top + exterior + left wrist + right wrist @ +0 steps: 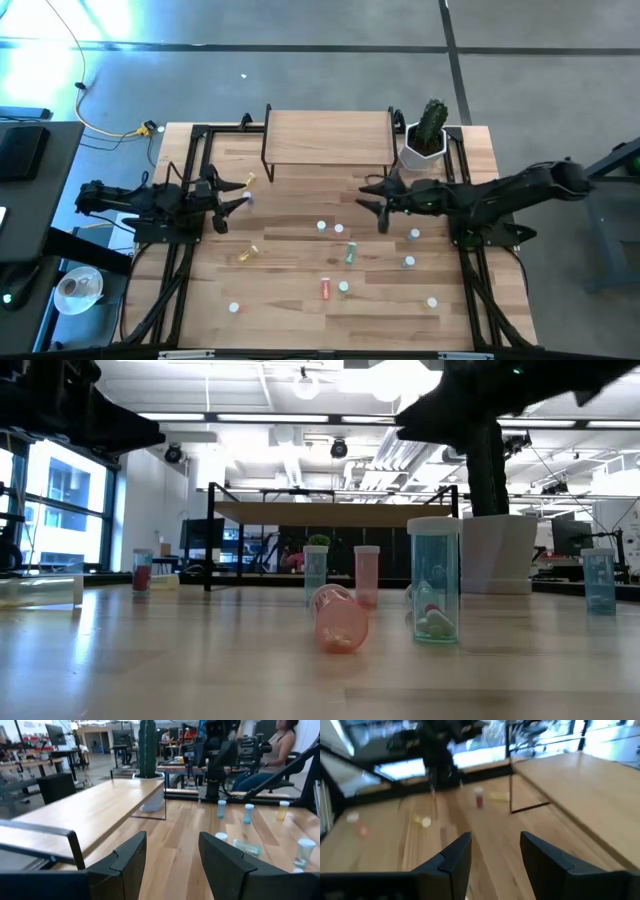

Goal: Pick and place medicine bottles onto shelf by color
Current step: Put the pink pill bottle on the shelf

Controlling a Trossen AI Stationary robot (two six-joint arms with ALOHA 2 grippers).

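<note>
The light-wood shelf [328, 135] stands on thin black legs at the table's far middle, its top bare. Small bottles are scattered on the tabletop: a yellow one [249, 180] by the shelf's left leg, a yellow one lying down [248, 254], a green one lying down [351, 253], a red one lying down [326, 288] and pale-capped blue ones such as [414, 235]. My left gripper [238, 195] is open and empty, left of the shelf. My right gripper [366, 198] is open and empty, in front of the shelf's right end, above the table.
A white pot with a cactus [428, 140] stands right of the shelf, close behind my right arm. Black frame rails [180, 250] run along the table's left and right sides. A person sits beyond the table in the left wrist view [272, 755].
</note>
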